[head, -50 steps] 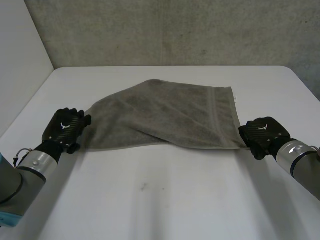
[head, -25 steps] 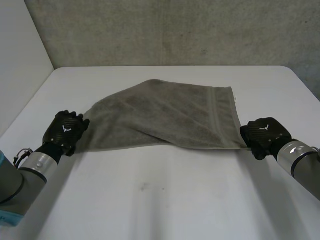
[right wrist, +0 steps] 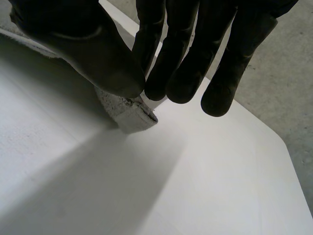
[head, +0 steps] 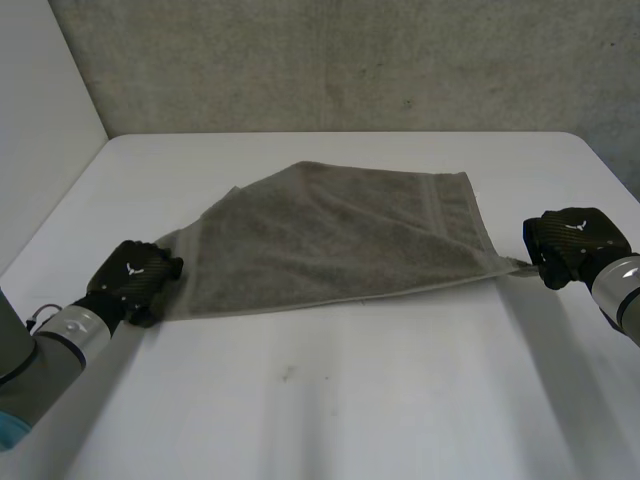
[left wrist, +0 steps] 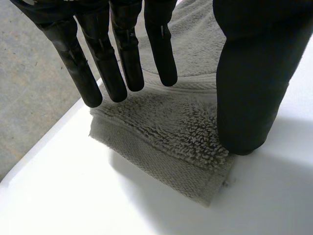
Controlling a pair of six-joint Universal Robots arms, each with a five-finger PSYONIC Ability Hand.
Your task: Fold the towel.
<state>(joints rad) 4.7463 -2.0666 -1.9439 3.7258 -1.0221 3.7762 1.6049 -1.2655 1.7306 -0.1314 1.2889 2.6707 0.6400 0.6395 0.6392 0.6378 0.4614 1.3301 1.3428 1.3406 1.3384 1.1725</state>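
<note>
Left hand (head: 133, 279) is observed at the near left corner of the grey towel (head: 340, 235), low on the white table (head: 350, 400). In the left wrist view, the left hand (left wrist: 254, 73) is seen with straight fingers (left wrist: 122, 58) spread apart over the terry pile, while the thumb tip is set down on the towel (left wrist: 166, 132) close to its hemmed corner; no pinch is made out. The towel is noted lying across the middle of the table, drawn out between both hands, with one layer folded diagonally over another. Right hand (head: 572, 243) is recorded at the towel's near right corner, near the table's right edge. In the right wrist view, that corner is found clamped between thumb and fingers of the right hand (right wrist: 88, 49).
</note>
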